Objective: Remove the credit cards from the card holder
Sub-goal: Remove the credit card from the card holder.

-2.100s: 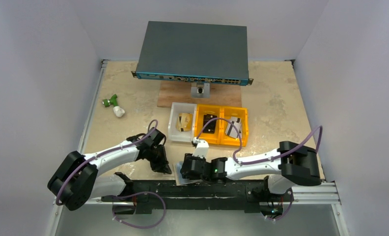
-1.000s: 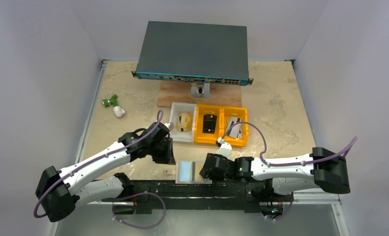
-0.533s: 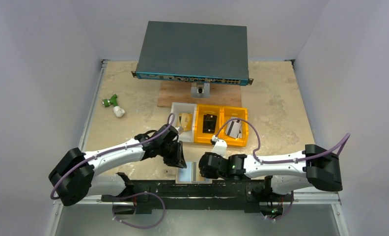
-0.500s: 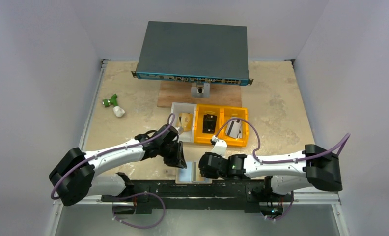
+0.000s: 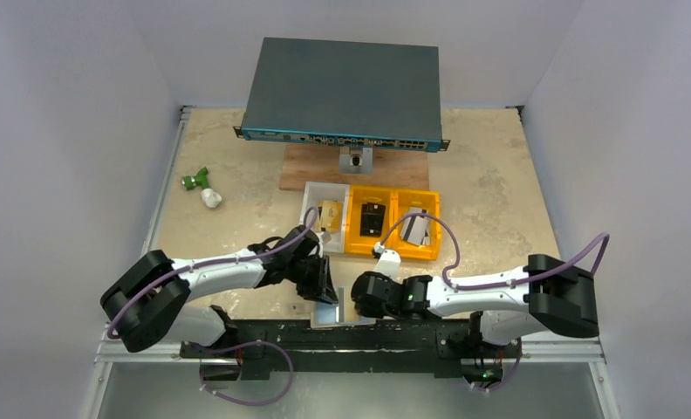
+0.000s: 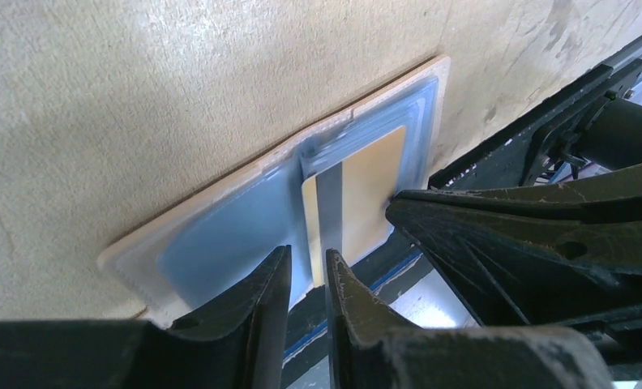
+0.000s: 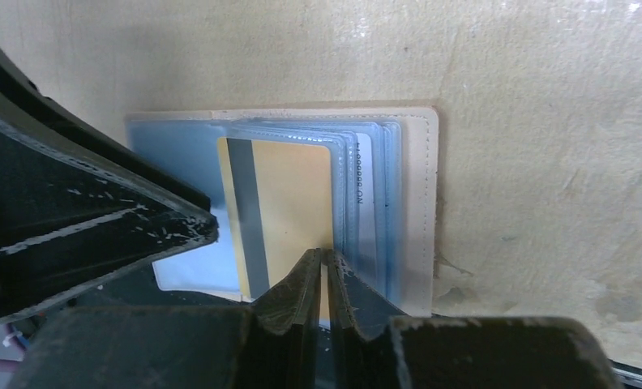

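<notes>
The card holder [image 7: 415,194] lies open at the table's near edge, pale blue inside with a tan rim. It also shows in the left wrist view [image 6: 220,235] and, mostly covered, in the top view [image 5: 326,312]. A gold card with a grey stripe [image 7: 289,203] lies half out of the right panel's pockets, and it shows in the left wrist view too [image 6: 366,186]. Several more cards sit in those pockets. My left gripper [image 6: 308,261] is just above the holder's middle fold at the card's striped edge, its jaws a narrow gap apart. My right gripper [image 7: 324,256] is shut, its tips at the card's right near corner.
A white bin [image 5: 310,218] holding a gold card and two orange bins [image 5: 393,249] holding cards stand behind the holder. A network switch [image 5: 342,87] on a wooden board stands at the back. A green and white object [image 5: 201,188] lies at the left. The black frame rail runs right under the holder.
My left gripper has swung right, onto the holder. My right gripper has shifted slightly right. The holder is now mostly covered in the top view.
</notes>
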{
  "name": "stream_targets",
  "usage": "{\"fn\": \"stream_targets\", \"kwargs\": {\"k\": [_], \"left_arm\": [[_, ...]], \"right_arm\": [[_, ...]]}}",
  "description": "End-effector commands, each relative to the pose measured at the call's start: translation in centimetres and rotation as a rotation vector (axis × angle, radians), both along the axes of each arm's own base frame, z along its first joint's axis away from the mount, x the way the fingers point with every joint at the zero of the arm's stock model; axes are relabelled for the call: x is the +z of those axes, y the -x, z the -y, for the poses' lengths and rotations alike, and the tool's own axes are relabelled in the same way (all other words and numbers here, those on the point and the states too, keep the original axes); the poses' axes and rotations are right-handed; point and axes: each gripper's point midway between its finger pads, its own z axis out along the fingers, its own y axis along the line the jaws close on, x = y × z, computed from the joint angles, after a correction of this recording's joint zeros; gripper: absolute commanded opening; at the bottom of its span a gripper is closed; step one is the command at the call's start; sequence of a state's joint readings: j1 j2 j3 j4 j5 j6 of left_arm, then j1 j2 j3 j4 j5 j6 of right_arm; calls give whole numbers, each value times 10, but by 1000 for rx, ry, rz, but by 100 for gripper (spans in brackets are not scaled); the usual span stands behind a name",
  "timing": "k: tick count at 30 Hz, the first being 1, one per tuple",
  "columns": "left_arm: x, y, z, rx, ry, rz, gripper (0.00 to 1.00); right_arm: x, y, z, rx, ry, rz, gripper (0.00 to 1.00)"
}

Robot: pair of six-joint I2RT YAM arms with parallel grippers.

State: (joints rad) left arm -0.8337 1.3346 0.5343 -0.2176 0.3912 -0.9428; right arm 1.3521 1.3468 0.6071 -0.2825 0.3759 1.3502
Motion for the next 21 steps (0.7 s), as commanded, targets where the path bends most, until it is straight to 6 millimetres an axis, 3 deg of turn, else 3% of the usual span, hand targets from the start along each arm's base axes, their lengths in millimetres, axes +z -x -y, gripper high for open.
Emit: {"fn": "stream_targets", "kwargs": {"k": [1, 8, 12, 21], "left_arm": [[2, 0, 12, -15, 72, 6, 22], [-7, 4, 11, -7, 86, -10, 21], [-9, 6, 11, 1, 93, -17, 15], [7, 5, 13, 12, 161, 16, 0]], "right_arm": [[-19, 2, 7, -5, 35, -22, 8], [-31, 7, 9, 3, 66, -51, 7], [-35, 9, 14, -6, 81, -59, 5], [-44, 12, 35, -38, 134, -77, 1]]}}
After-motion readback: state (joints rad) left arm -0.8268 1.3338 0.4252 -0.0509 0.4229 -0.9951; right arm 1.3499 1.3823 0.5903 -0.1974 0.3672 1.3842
